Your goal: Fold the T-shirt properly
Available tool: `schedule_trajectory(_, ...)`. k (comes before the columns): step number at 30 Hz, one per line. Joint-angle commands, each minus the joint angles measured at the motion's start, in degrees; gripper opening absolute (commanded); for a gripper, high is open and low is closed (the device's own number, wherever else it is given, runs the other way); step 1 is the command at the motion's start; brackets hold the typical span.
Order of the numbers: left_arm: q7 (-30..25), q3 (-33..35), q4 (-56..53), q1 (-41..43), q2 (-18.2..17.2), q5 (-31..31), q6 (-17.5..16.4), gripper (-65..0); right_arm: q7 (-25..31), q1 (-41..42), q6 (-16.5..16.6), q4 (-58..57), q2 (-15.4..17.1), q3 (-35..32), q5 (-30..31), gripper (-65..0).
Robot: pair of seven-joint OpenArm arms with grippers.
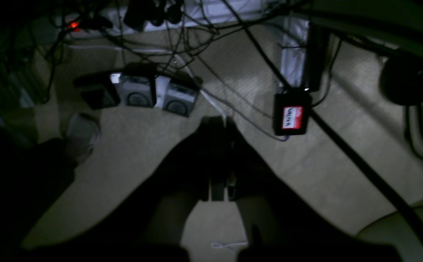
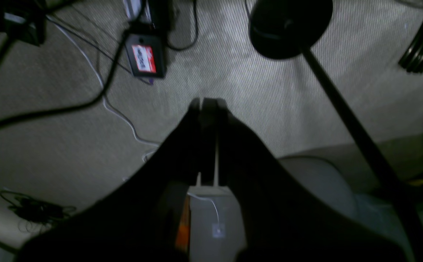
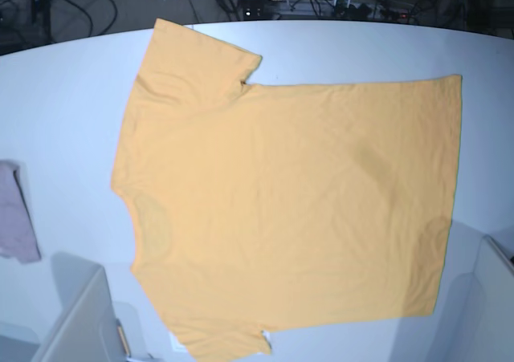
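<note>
The orange-yellow T-shirt lies spread flat on the white table in the base view. Its collar and sleeves point left and its hem runs along the right. Neither wrist view shows the shirt. Both look down at a carpeted floor. My left gripper is shut with nothing between its dark fingers. My right gripper is also shut and empty. In the base view only my gripper tips show, at the top edge, both beyond the table.
A small pinkish-grey cloth lies at the table's left edge. On the floor are tangled cables, a black box with a red-white label, grey power adapters and a round black stand base.
</note>
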Motion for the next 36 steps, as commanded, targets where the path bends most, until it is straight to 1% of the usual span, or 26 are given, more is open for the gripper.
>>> schedule_trajectory(1, -0.1, -0.1, 0.1, 0.5, -0.5, 0.0, 0.4, -65.0, -0.1, -0.5, -0.2, 0.0, 0.3, 0.0, 0.1, -65.0)
schedule_trajectory(5, -0.1, -0.1, 0.1, 0.7, -0.5, 0.1, 0.4, -65.0, -0.1, -1.0, -0.2, 0.0, 0.4, -0.1, 0.1, -65.0)
schedule_trajectory(7, -0.9, -0.1, 0.5, 1.6, -0.5, 0.1, 0.4, -65.0, -0.1, -1.5, -0.2, 1.3, 1.0, -0.1, 0.1, -65.0)
schedule_trajectory(12, -8.2, -0.1, 1.7, 4.9, -0.8, 0.1, 0.4, -65.0, -0.1, -5.9, -0.2, 7.4, 1.7, -0.1, 0.1, -65.0)
schedule_trajectory(16, -12.2, -0.1, 1.8, 7.0, -0.9, 0.1, 0.4, -65.0, -0.1, -9.4, -0.2, 11.4, 1.7, -0.1, 0.1, -65.0)
schedule_trajectory(21, -15.4, -0.1, 1.8, 9.4, -1.7, 0.1, 0.4, -65.0, -0.1, -13.1, -0.2, 15.7, 1.7, 0.2, 0.1, -65.0)
schedule_trajectory(26, -22.1, -0.1, 2.0, 13.1, -2.9, 0.1, 0.4, -65.0, -0.5, -18.9, -0.2, 24.3, 1.7, 0.4, 0.3, -65.0)
schedule_trajectory(29, -25.6, -0.5, 5.4, 17.1, -3.0, 0.0, 0.4, -65.0, -0.6, -23.6, -0.2, 31.3, 1.7, 0.5, 0.4, -65.0)
schedule_trajectory(31, -26.6, -0.8, 9.5, 20.6, -3.5, -0.4, 0.4, -65.0, -1.4, -26.6, -0.2, 36.1, 1.8, 0.5, 0.4, -65.0)
schedule_trajectory(32, -26.7, -0.8, 11.7, 22.1, -3.9, -0.6, 0.4, -65.0, -2.6, -27.9, -0.3, 38.4, 1.9, 0.6, 0.4, -65.0)
schedule_trajectory(34, -27.0, -0.8, 17.3, 26.0, -4.1, -0.6, 0.4, -65.0, -6.1, -30.8, -0.3, 44.1, 1.9, 3.2, 0.5, -65.0)
schedule_trajectory(36, -27.0, -0.9, 23.6, 30.2, -4.2, -0.7, 0.4, -65.0, -8.1, -33.7, -0.3, 50.1, 1.7, 5.8, 0.5, -65.0)
